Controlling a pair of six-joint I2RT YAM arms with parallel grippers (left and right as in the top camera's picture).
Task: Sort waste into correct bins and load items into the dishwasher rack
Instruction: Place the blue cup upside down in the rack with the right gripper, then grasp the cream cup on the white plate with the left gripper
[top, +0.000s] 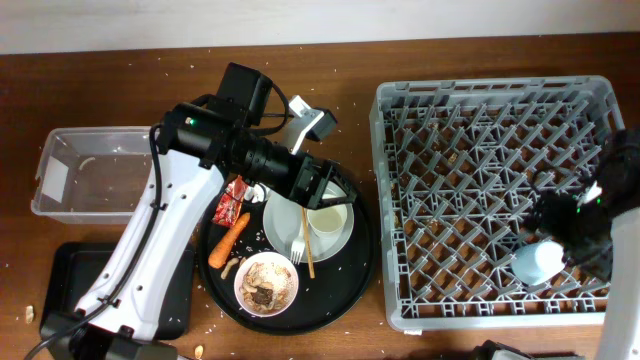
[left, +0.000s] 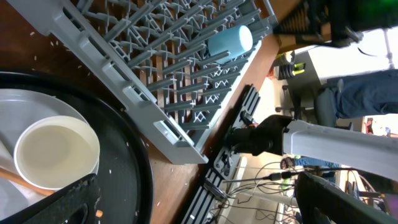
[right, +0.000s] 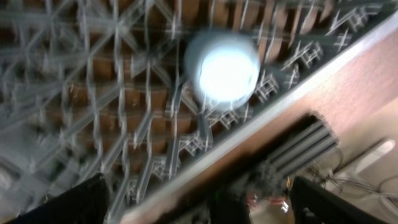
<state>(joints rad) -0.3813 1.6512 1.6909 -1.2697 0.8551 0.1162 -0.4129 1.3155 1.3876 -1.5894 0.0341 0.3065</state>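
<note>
Two claws: both spread wide, and I see nothing gripped in either
Left claw (top: 320, 182): hangs over the round black tray (top: 365, 250), and the whitish cup (top: 328, 220) sits nearer one finger than the other, not between them
Whitish cup: upright, mouth up, on the pale plate (top: 283, 213); standing like that, I judge it offers its rim for a pinch
Right claw (top: 565, 220): over the rack's near right corner; my wrist view is blurred, but the fingers stand apart and bare
Light blue cup (top: 538, 262): upside down among the pegs, just beyond those fingertips; I reckon the pegs and front wall keep it from tipping
Crowding: the fork (top: 297, 247) and chopstick (top: 309, 258) lie just beside the whitish cup, so one finger has little room there
Waste: the carrot piece (top: 229, 240) and red wrapper (top: 235, 197) lie on the round tray, with scraps in the white bowl (top: 240, 283)
Bins: the clear tub (top: 45, 165) and shallow black tray (top: 75, 290) are far left, the tray partly under my left arm (top: 160, 230)
Edges: the dishwasher rack (top: 383, 230) wall stands near the round tray's rim, with only a narrow strip of worktop (top: 480, 60) between
Open room: most peg rows carry nothing
</note>
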